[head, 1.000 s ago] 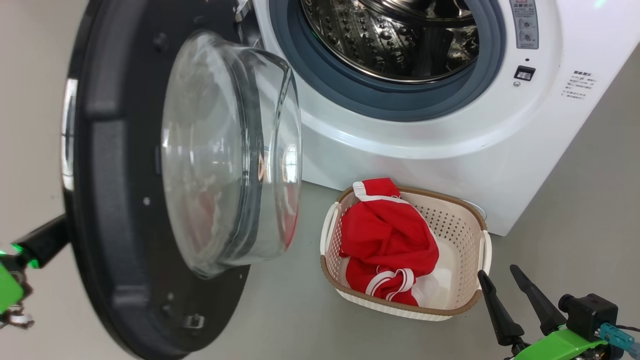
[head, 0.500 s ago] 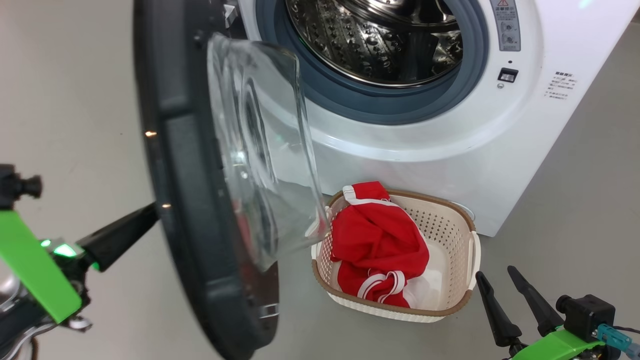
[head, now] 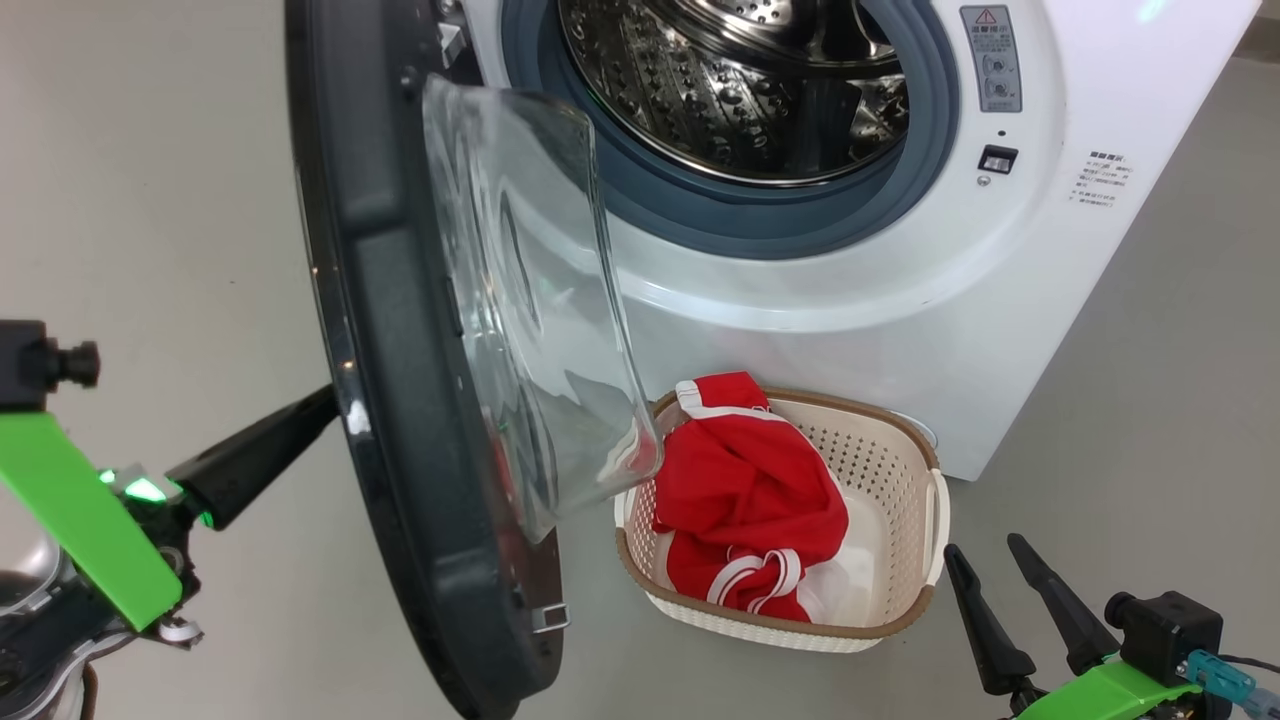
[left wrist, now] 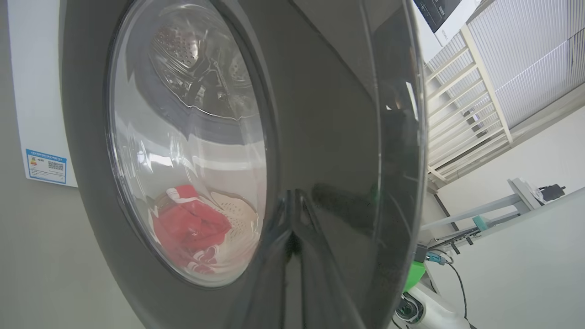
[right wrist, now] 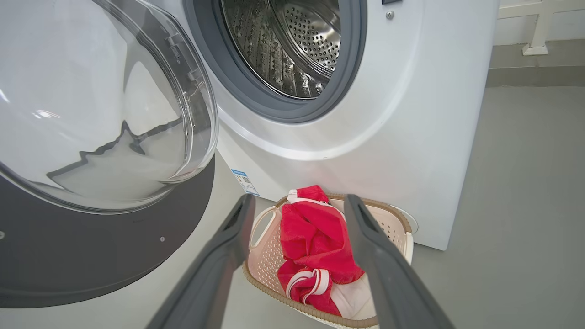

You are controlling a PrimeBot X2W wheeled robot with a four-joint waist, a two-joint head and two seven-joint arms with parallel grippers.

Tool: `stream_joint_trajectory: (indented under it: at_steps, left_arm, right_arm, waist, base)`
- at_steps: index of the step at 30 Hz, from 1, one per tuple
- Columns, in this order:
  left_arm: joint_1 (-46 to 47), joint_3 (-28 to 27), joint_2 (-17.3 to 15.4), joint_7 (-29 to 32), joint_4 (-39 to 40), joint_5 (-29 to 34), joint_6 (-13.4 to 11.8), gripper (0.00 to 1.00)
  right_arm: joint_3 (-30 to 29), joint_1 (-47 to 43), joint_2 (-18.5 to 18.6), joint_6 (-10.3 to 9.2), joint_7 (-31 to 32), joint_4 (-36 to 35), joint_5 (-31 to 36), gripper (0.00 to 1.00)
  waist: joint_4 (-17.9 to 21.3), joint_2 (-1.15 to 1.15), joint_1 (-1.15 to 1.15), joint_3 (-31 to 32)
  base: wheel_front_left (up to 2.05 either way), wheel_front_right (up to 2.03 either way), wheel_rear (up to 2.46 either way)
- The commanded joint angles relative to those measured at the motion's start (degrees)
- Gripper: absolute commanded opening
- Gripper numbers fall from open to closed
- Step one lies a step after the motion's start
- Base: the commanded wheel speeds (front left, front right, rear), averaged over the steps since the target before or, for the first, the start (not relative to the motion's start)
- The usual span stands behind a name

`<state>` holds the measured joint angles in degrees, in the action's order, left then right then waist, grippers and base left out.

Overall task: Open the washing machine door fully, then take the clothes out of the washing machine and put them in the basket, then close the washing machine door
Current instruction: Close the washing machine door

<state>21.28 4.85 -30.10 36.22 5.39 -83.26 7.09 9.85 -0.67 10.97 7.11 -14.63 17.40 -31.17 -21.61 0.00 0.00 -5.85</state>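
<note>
One washing machine [head: 850, 300], one door [head: 400, 350], one basket [head: 900, 440], one clothes pile [head: 750, 480], one left gripper [head: 300, 420], one right gripper [head: 983, 548]

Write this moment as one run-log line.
door: part open | left end effector: shut, at door's outer face | right end effector: open, empty, near basket | clothes: in basket | drum: no clothes seen
</note>
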Motion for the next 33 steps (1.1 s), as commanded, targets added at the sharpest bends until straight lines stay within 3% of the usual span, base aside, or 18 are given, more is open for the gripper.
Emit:
stream_joint_trajectory:
  at_steps: [1,13,16,33]
  left_arm:
    - [1.0,-2.6,-3.1,-1.0,0.3,0.8,0.4,0.00]
    - [-5.0,-2.1,-2.4,-8.5,-3.9,2.4,0.4,0.00]
    - [-7.1,-1.8,-1.4,-11.5,-5.2,2.6,0.4,0.17]
    - [-16.1,3.9,1.1,-26.5,-12.5,3.8,0.4,0.48]
  right_arm:
    - [1.0,1.1,0.6,0.37,-0.4,-1.1,0.3,1.00]
    - [1.7,0.6,0.2,0.37,-0.4,-1.0,0.2,1.00]
    - [1.8,0.5,0.0,0.37,-0.4,-1.0,0.2,1.00]
    - [3.2,1.4,-0.2,0.37,-0.4,-0.6,-0.1,1.00]
  waist:
    - [-0.1,0.00,0.00,0.3]
    - [-0.7,0.00,0.00,2.3]
    - [-1.0,0.00,0.00,2.6]
    - [-1.8,0.00,0.00,3.5]
  base:
    - [0.00,0.00,0.00]
    - [0.00,0.00,0.00]
    - [0.00,0.00,0.00]
    - [0.00,0.00,0.00]
